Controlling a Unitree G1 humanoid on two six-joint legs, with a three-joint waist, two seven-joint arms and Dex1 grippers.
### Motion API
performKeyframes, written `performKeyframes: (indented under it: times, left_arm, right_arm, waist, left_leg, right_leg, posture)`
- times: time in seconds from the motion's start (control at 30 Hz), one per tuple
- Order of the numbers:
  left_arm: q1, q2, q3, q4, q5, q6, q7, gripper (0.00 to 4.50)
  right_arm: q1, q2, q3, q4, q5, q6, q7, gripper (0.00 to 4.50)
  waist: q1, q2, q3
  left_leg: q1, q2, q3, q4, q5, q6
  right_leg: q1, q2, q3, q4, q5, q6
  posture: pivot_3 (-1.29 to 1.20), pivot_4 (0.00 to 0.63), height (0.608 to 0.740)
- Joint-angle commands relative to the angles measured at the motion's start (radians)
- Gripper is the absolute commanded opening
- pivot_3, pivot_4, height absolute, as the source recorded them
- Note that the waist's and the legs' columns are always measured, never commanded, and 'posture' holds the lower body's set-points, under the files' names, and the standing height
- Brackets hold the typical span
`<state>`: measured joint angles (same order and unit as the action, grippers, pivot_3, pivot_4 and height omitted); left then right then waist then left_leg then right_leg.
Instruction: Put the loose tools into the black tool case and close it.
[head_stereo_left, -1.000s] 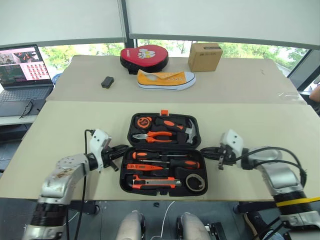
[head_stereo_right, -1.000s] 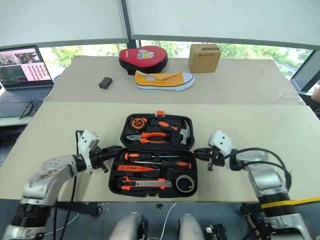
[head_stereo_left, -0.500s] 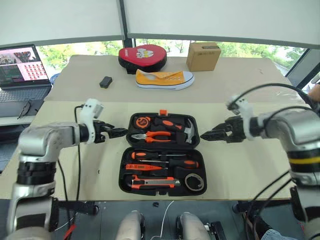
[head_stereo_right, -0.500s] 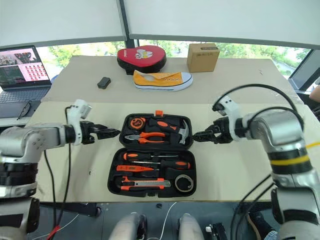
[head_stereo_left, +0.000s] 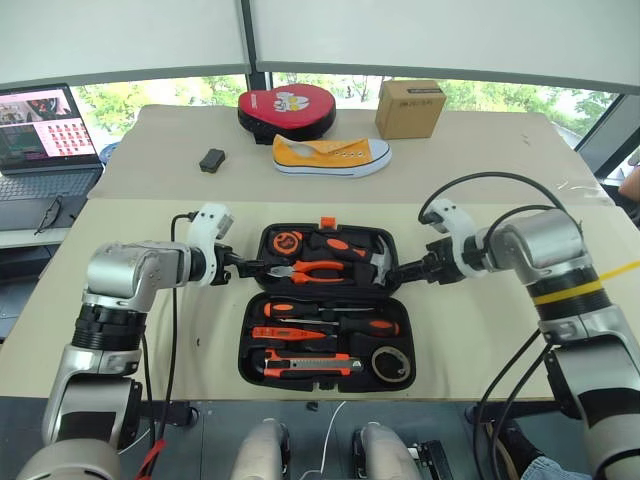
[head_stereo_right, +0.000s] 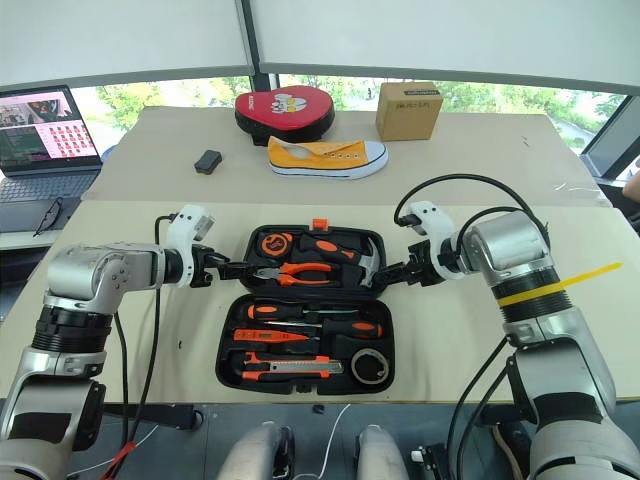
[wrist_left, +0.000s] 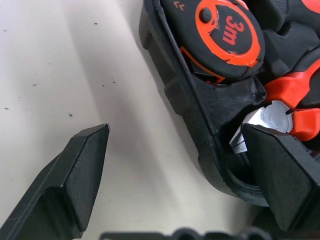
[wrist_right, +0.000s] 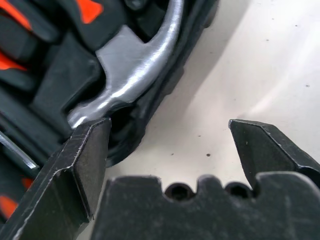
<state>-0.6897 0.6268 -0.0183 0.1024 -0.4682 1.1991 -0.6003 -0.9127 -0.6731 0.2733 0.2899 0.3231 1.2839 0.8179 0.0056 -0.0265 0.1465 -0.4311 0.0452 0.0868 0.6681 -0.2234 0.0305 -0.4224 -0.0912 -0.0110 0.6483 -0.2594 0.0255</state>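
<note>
Case: the black tool case (head_stereo_left: 326, 308) lies open flat near the front edge of the tabletop (head_stereo_left: 500, 190), its far half carrying tape measure (wrist_left: 220, 31), pliers (head_stereo_left: 310, 268) and hammer (head_stereo_left: 378, 260).
Tools: two long screwdrivers (head_stereo_left: 330, 318), utility knife (head_stereo_left: 305, 366), tester screwdriver (head_stereo_left: 290, 335) and tape roll (head_stereo_left: 392, 362) sit in the near half's recesses.
Handling: likely a rigid, fairly heavy, smooth plastic shell; the far half's side rims look the best hold for folding it over.
Left end effector (head_stereo_left: 247, 267): released, fingers spread astride the far half's left rim.
Right end effector (head_stereo_left: 412, 270): released, straddling the right rim beside the hammer head.
Surroundings: yellow shoe (head_stereo_left: 331, 156), red-and-black pad (head_stereo_left: 287, 110), cardboard box (head_stereo_left: 410, 108), small black box (head_stereo_left: 211, 160) and laptop (head_stereo_left: 42, 130) stand well apart; nothing blocks the fold.
</note>
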Motion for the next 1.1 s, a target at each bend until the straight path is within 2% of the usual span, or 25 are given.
performKeyframes:
  times: [0.03, 0.33, 0.47, 0.6, 0.73, 0.83, 0.93, 1.03, 1.1]
  left_arm:
    - [-0.032, -0.022, 0.042, 0.004, 0.017, -0.028, 0.034, 3.34]
    - [0.009, -0.035, 0.031, -0.023, 0.020, -0.025, 0.040, 0.08]
    - [0.047, -0.065, 0.075, -0.047, 0.010, -0.055, 0.063, 0.02]
    - [0.159, -0.115, 0.204, -0.131, -0.048, -0.247, -0.003, 0.02]
    - [0.289, -0.143, 0.290, -0.219, -0.078, -0.512, -0.110, 0.02]
    - [0.423, -0.152, 0.321, -0.281, -0.064, -0.705, -0.191, 0.02]
    - [0.554, -0.188, 0.335, -0.322, -0.018, -0.986, -0.265, 0.02]
    - [0.688, -0.148, 0.283, -0.260, 0.137, -1.314, -0.351, 0.02]
    - [0.738, -0.146, 0.269, -0.202, 0.176, -1.431, -0.372, 0.02]
  right_arm:
    - [-0.027, 0.004, 0.015, 0.041, -0.046, -0.031, -0.029, 3.01]
    - [-0.030, 0.025, 0.012, 0.070, -0.037, 0.000, -0.030, 0.01]
    - [0.021, 0.062, -0.080, -0.013, 0.019, -0.054, -0.025, 0.00]
    - [0.144, 0.050, -0.167, -0.175, 0.028, -0.340, 0.034, 0.00]
    - [0.272, 0.035, -0.233, -0.298, -0.016, -0.616, 0.017, 0.00]
    - [0.432, -0.006, -0.256, -0.388, -0.110, -0.964, 0.022, 0.00]
    - [0.600, -0.010, -0.302, -0.423, -0.206, -1.343, -0.030, 0.00]
    - [0.743, -0.039, -0.295, -0.346, -0.356, -1.761, -0.094, 0.00]
    - [0.802, -0.061, -0.275, -0.247, -0.449, -1.971, -0.142, 0.00]
  waist:
    - [0.002, 0.000, 0.000]
    - [0.002, 0.000, 0.000]
    - [0.003, -0.001, -0.001]
    - [-0.002, -0.001, -0.001]
    - [-0.006, -0.001, 0.000]
    - [-0.005, -0.001, 0.000]
    - [0.001, -0.001, 0.000]
    - [0.004, -0.001, 0.000]
    - [0.004, -0.001, 0.000]
  left_leg:
    - [0.000, 0.000, 0.000, 0.000, 0.000, 0.000]
    - [0.000, 0.001, -0.001, 0.009, 0.000, 0.002]
    - [0.002, 0.001, -0.002, 0.009, 0.001, 0.002]
    - [0.001, 0.001, -0.001, 0.008, 0.001, 0.002]
    - [-0.001, 0.002, 0.000, 0.007, 0.001, 0.002]
    - [-0.004, 0.002, 0.000, 0.007, 0.001, 0.002]
    - [-0.004, 0.002, 0.001, 0.006, 0.000, 0.003]
    - [-0.005, 0.001, 0.003, 0.007, -0.001, 0.004]
    - [-0.003, 0.001, 0.005, 0.007, -0.002, 0.005]
  right_leg:
    - [0.000, 0.000, 0.000, 0.000, 0.000, 0.000]
    - [0.004, 0.001, -0.001, 0.003, 0.004, 0.001]
    - [0.005, 0.000, 0.000, 0.003, 0.004, 0.001]
    - [0.004, 0.001, 0.000, 0.003, 0.005, 0.001]
    - [0.001, 0.000, 0.001, 0.002, 0.005, 0.001]
    - [-0.001, 0.000, 0.000, 0.000, 0.005, 0.001]
    - [-0.001, 0.000, 0.000, -0.002, 0.004, 0.002]
    - [-0.001, -0.001, 0.001, -0.003, 0.004, 0.003]
    - [0.001, -0.001, 0.001, -0.004, 0.004, 0.003]
  posture:
    - [0.00, 0.150, 0.740]
    - [0.00, 0.150, 0.740]
    - [0.00, 0.150, 0.740]
    - [0.00, 0.150, 0.740]
    - [0.00, 0.150, 0.740]
    - [0.00, 0.150, 0.740]
    - [0.00, 0.150, 0.740]
    - [0.00, 0.150, 0.740]
    - [0.00, 0.150, 0.740]
